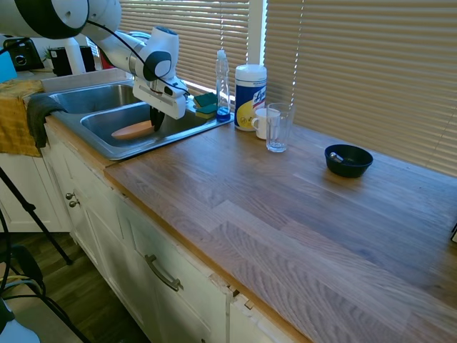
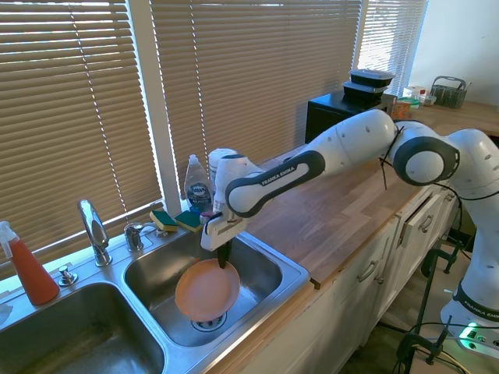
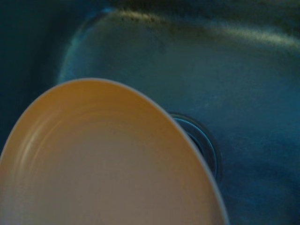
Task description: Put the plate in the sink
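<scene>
The salmon-orange plate (image 2: 207, 290) hangs tilted inside the right basin of the steel sink (image 2: 269, 269), low over the drain (image 2: 212, 320). My gripper (image 2: 224, 263) is shut on the plate's far rim, its fingers reaching down into the basin. From the other side the plate (image 1: 133, 130) shows below the sink's rim (image 1: 107, 151), with the gripper (image 1: 155, 123) at its right edge. Up close in the wrist view, the plate (image 3: 103, 168) fills the lower left, with the drain (image 3: 201, 143) just beyond it.
Faucet (image 2: 93, 230), sponges (image 2: 175, 220) and a soap bottle (image 2: 198, 188) line the sink's back edge. A wipes tub (image 1: 250, 96), mug (image 1: 263, 123), glass (image 1: 278, 127) and dark blue bowl (image 1: 348, 160) stand on the wooden counter. A yellow towel (image 1: 18, 118) hangs at the left.
</scene>
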`<state>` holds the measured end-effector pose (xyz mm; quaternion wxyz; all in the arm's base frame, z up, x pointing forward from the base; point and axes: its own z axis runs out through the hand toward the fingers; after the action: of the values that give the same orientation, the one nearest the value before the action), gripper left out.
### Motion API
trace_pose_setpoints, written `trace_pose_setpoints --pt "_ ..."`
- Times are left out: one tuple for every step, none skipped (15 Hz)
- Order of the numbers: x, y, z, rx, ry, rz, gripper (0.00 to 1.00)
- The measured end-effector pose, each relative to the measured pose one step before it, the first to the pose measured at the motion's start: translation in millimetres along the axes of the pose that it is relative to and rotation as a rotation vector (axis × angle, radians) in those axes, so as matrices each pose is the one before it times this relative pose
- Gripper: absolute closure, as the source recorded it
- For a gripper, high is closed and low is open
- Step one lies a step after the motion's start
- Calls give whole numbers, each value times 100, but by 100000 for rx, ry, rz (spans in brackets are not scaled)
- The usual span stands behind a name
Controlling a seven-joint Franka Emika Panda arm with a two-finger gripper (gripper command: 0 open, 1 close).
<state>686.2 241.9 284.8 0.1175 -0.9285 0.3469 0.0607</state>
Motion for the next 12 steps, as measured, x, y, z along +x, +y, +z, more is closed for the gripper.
trace_pose_setpoints --pt "669 -165 713 -2442 -1825 238 100" --pt "523 -257 637 -1906 -1548 5 100" --pt "417 -278 599 -1656 -1361 -160 100" --pt "338 -298 477 -1306 -1063 -265 0" --pt "243 -359 111 -469 -431 -362 0" --pt "155 -260 21 -383 -338 -295 0" --pt "71 -151 -79 -268 -267 -190 0" --pt "82 -159 -203 -41 -121 -170 0" --pt "41 -101 -121 -129 -191 -114 0" --pt "22 -107 -156 123 12 -118 0" --pt "13 -72 -53 131 66 -76 0" --pt "-67 -47 82 -89 -46 -114 0"
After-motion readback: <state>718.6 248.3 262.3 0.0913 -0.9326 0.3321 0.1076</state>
